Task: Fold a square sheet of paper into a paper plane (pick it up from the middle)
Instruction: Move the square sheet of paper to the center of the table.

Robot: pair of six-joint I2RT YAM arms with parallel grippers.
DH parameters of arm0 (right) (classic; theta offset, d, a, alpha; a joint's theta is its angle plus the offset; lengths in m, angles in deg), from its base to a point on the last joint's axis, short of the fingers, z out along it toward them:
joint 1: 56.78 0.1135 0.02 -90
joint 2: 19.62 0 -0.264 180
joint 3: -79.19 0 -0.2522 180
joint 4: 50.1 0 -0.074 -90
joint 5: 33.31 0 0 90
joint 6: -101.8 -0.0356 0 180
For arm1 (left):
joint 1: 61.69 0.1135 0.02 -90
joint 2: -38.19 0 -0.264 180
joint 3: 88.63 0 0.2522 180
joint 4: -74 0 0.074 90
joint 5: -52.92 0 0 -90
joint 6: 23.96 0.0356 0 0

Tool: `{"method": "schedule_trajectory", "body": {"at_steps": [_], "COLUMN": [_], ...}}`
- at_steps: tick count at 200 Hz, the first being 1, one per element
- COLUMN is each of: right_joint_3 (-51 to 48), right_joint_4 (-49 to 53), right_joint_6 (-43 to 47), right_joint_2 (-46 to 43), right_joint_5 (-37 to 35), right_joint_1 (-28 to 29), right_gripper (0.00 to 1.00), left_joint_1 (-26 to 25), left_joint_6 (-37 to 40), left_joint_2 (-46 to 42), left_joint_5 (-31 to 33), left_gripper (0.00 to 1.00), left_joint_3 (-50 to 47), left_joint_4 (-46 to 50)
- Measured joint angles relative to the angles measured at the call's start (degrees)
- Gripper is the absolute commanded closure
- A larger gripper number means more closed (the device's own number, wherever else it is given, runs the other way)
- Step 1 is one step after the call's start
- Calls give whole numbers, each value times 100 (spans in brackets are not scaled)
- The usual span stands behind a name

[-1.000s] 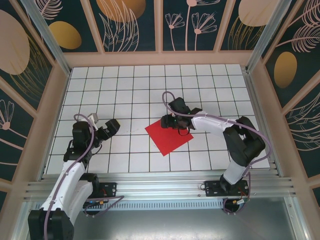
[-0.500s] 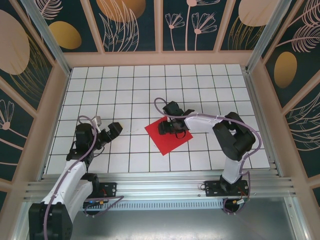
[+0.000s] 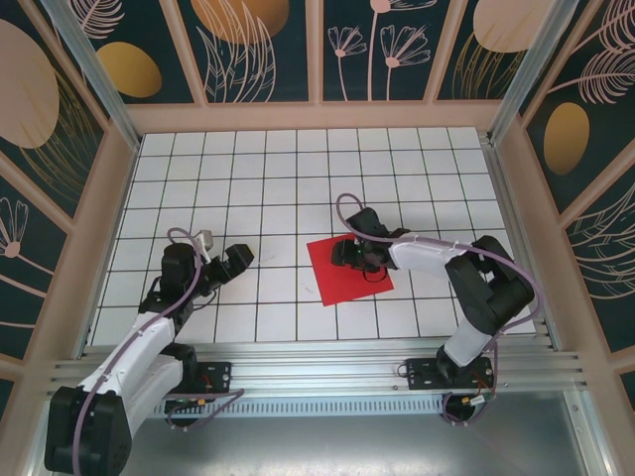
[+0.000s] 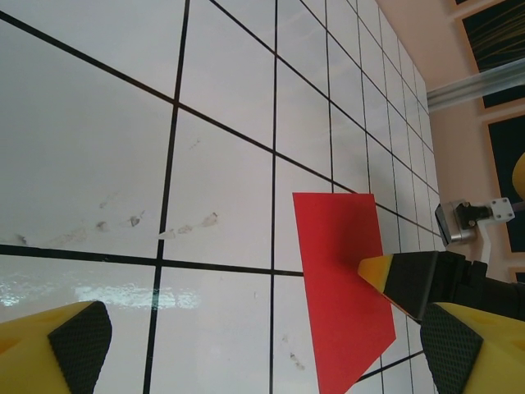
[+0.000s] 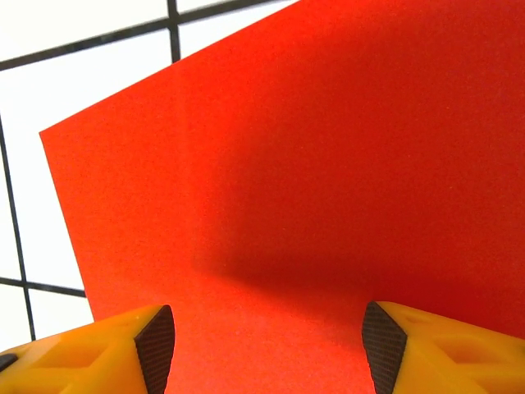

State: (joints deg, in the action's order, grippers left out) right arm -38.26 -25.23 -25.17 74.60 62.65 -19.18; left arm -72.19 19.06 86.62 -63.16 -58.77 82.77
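Sheet [image 3: 337, 280] lies flat and unfolded on the tiled table [image 3: 248, 178], near centre | right gripper [image 3: 362, 260] sits low over its far part, jaws spread | left gripper [image 3: 234, 260] is well to its left, jaws wide apart, empty

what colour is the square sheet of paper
The square sheet of paper is plain bright red, unpatterned; the right wrist view shows it best.
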Motion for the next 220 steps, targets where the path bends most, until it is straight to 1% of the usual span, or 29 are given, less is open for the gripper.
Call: {"method": "schedule_trajectory", "body": {"at_steps": [39, 58, 87, 134, 151, 187, 203, 220], "right_joint_3": [111, 116, -120, -595, -660, -634, -437, -68], "right_joint_4": [579, 737, 741, 662, 623, 682, 1008, 1392], "right_joint_6": [-109, -48, 48, -111, -319, -752, -743, -529], "right_joint_2": [-442, -627, -658, -706, -761, -782, -782, -782], "right_joint_5": [-293, -339, -308, -142, -149, -160, -319, -621], "right_joint_1": [39, -129, -380, -330, -181, 212, 341, 402], "right_gripper": [34, 35, 35, 35, 35, 34, 31, 27], "left_joint_1": [-387, -645, -1102, -1934, -2159, -2371, -2382, -2382], "left_joint_6": [-28, -28, -35, -136, -179, -223, -221, -214], "left_joint_2": [313, 455, 647, 1631, 1888, 2302, 2337, 2304], "left_joint_5": [109, 219, 457, 804, 896, 1086, 1222, 1473], "left_gripper": [1, 2, 1, 1, 2, 1, 1, 2], "left_joint_3": [42, 96, 221, 656, 791, 1058, 1097, 1102], "left_joint_4": [-101, -105, -149, -385, -544, -695, -697, -680]}}
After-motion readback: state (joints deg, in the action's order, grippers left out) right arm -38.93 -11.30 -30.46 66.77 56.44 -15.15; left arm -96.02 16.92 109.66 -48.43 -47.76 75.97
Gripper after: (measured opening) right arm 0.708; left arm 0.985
